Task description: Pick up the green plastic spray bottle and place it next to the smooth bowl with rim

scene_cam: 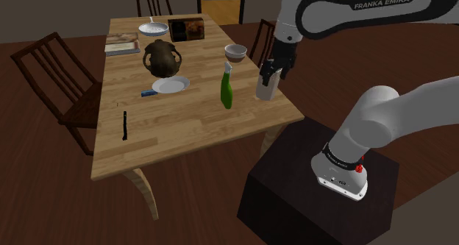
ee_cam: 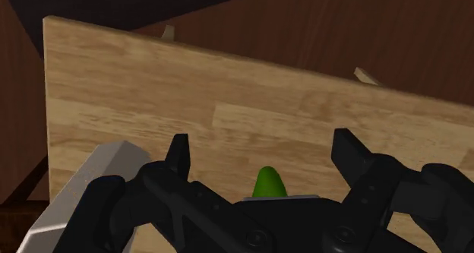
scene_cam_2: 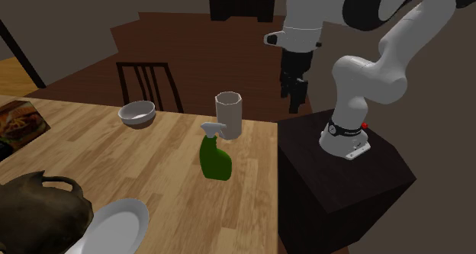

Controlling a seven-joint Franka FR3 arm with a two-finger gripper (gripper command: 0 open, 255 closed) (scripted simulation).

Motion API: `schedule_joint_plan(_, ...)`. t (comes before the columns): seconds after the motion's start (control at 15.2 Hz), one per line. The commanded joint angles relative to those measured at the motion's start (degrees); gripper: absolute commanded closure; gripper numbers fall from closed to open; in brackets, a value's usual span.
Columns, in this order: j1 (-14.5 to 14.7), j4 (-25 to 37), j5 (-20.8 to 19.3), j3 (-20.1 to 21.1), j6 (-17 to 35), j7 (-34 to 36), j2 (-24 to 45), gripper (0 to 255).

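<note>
Hanging near the table's edge, your claw (scene_cam: 275,68) has its fingers (ee_cam: 179,154) spread wide and grips nothing; in the wrist view the green spray bottle (ee_cam: 269,183) shows low between them, untouched and some way beneath. It stands upright on the wooden table (scene_cam: 184,126), beyond the claw and lower; I judge the wide opening to be readiness to close across its body. A tall pale cup (scene_cam_2: 229,115) stands close beside and below the claw, nearer to it than the bottle is; treat that as your main obstacle, since a careless descent could catch its rim. The rimmed bowl (scene_cam: 235,52), your goal, sits farther from the claw than the bottle, well apart from it, with bare tabletop around it. Farther still are a white plate (scene_cam: 171,84) and a dark jug (scene_cam: 162,57); neither looks likely to block the path.
</note>
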Motion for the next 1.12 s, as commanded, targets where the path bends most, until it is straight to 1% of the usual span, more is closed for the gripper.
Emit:
schedule_joint_plan(0.0,-0.34,-1.93,-0.15,2.08,7.01,2.61,2.05,0)
schedule_joint_plan(0.2,-1.5,-3.69,-1.26,5.24,17.18,6.79,6.7,0)
schedule_joint_plan(0.4,-3.77,-4.22,-3.74,8.86,27.18,11.93,12.56,0)
schedule_joint_plan(0.53,-6.22,-3.87,-6.67,11.71,33.52,16.26,16.97,0)
schedule_joint_plan(0.66,-9.73,-2.91,-11.19,15.11,39.36,21.76,21.63,0)
schedule_joint_plan(0.79,-14.55,-1.29,-18.11,19.23,44.39,29.07,26.44,0)
schedule_joint_plan(0.86,-17.58,-0.18,-22.74,21.68,46.48,33.62,28.89,0)
schedule_joint_plan(0.92,-20.85,1.19,-28.37,24.22,48.15,38.95,31.41,0)
schedule_joint_plan(1.06,-26.97,4.84,-42.56,28.69,49.73,51.84,36.87,0)
